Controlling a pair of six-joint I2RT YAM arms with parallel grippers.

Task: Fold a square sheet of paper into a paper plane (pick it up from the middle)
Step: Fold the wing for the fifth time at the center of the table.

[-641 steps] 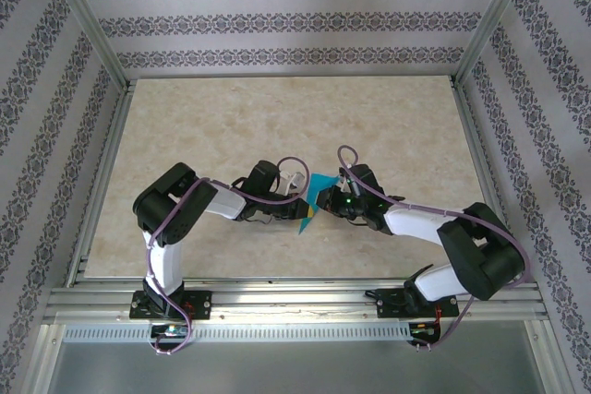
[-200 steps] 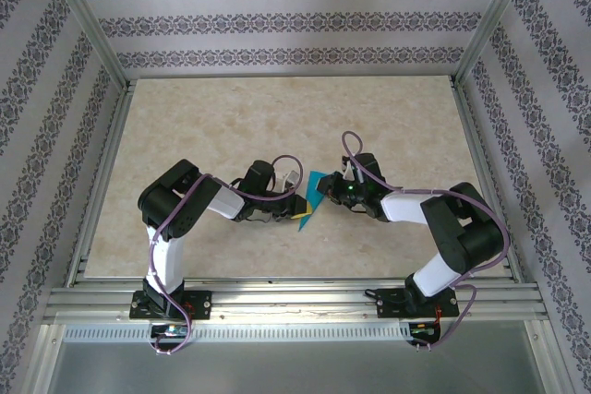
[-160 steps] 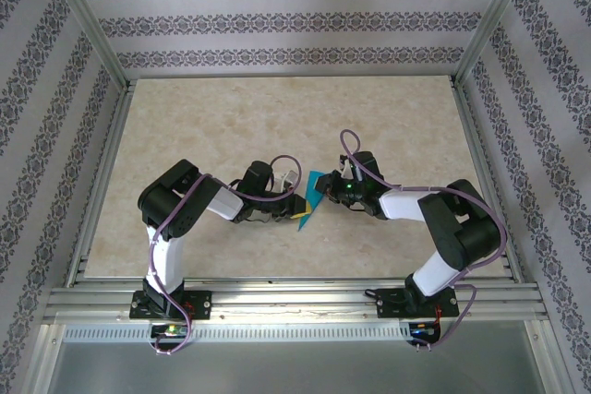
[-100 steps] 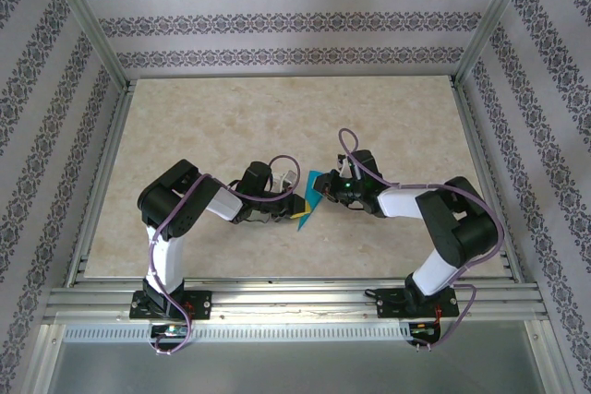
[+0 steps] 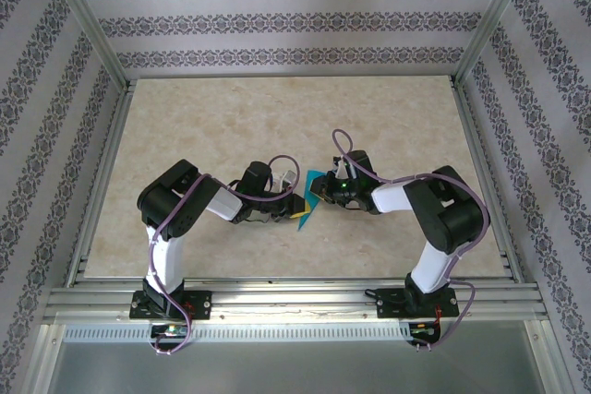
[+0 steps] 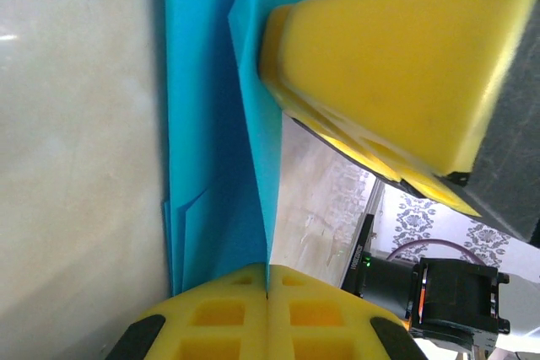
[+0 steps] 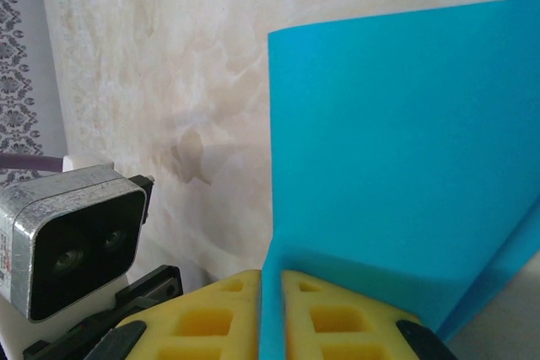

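While your left tool is pinching the thin teal-blue sheet of paper [image 5: 312,193], you need to go slowly and gently, because paper this thin can tear or slip. It is already folded into a few layers. It sits near the middle of the pale stone-look table [image 5: 231,126], between the two arms. It looks like you are making the next fold of the plane, so try to line the edges up before you press. Let one tool hold firm like an anchor and let the other do the moving. Do not pull the two tools away from each other, or the paper may rip at the crease. Do not twist it either, or the fold may come out crooked. Your left tool [image 6: 267,280] is closed tight. Its yellow foam pads are pressed together, with the edge of the paper [image 6: 211,124] caught in the thin line between them. Your right tool [image 7: 272,280] is slightly open around the paper. A flap of the paper [image 7: 380,124] stands up out of the narrow slot between its yellow pads. In the left wrist view, a big yellow finger [image 6: 380,65] of the right tool is right beside the paper, so the two tools are very close. Take care that they do not bump. From the top view you cannot tell if the bottom edge of the paper touches the table.
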